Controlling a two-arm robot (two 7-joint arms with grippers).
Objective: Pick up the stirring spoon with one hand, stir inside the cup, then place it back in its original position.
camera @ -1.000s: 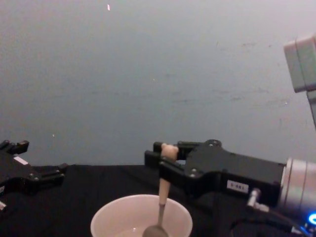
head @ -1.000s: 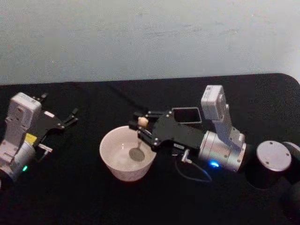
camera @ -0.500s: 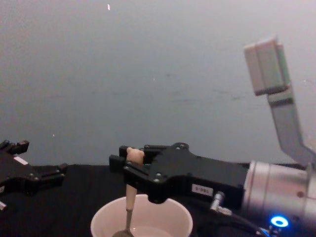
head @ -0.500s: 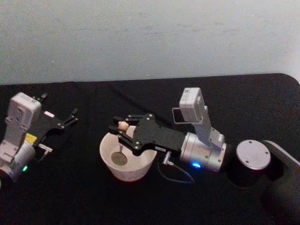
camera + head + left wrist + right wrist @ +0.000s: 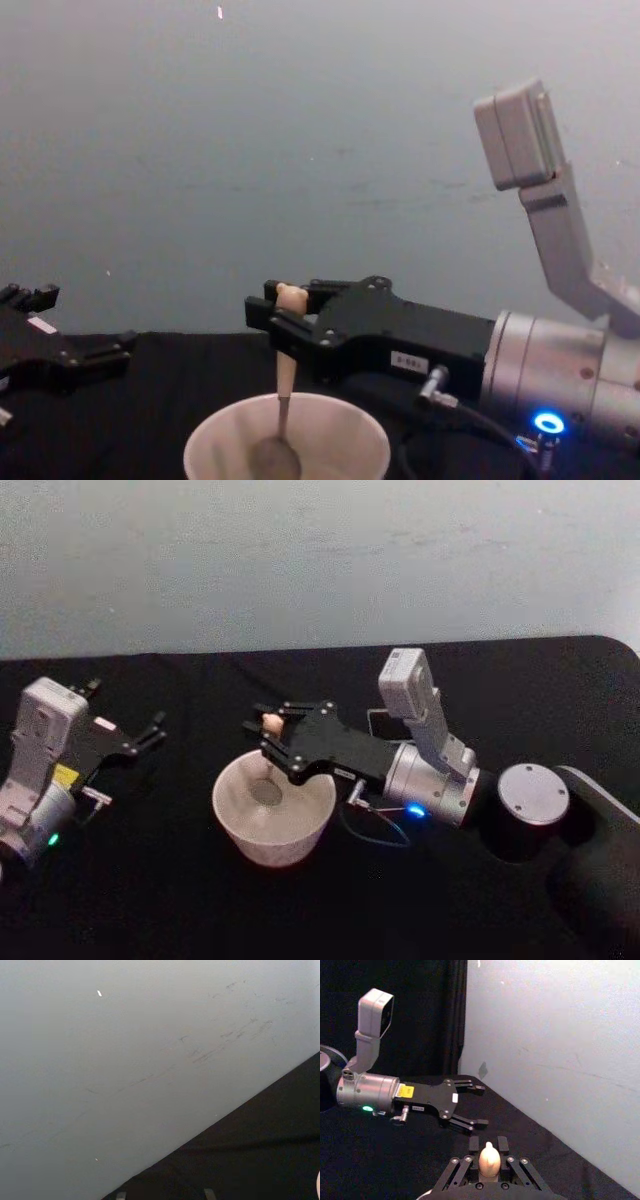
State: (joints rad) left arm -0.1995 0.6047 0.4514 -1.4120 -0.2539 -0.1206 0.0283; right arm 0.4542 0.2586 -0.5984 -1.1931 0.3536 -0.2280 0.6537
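Observation:
The stirring spoon [image 5: 270, 723] stands nearly upright in the white cup [image 5: 270, 848]. Its bear-head top [image 5: 291, 295] is pinched in my right gripper [image 5: 273, 726], which is shut on the handle just above the cup's far rim. The shiny bowl [image 5: 275, 460] rests low inside the cup [image 5: 215, 450], near the middle. From the right wrist, the bear head [image 5: 489, 1160] shows between the right gripper's fingers [image 5: 489, 1152]. My left gripper [image 5: 152, 731] is parked at the table's left, open and holding nothing, well clear of the cup. It also shows as the left gripper [image 5: 478, 1105] across the table.
A dark grey square holder [image 5: 380, 725] sits behind the right wrist, partly hidden by the wrist camera. A thin cable [image 5: 375, 832] hangs in a loop from the right gripper's wrist. The grey wall runs along the table's far edge.
The right gripper carried the spoon from the cup's right side to its left, then toward the far rim. The spoon's bowl swept round inside the cup. The left arm stayed still.

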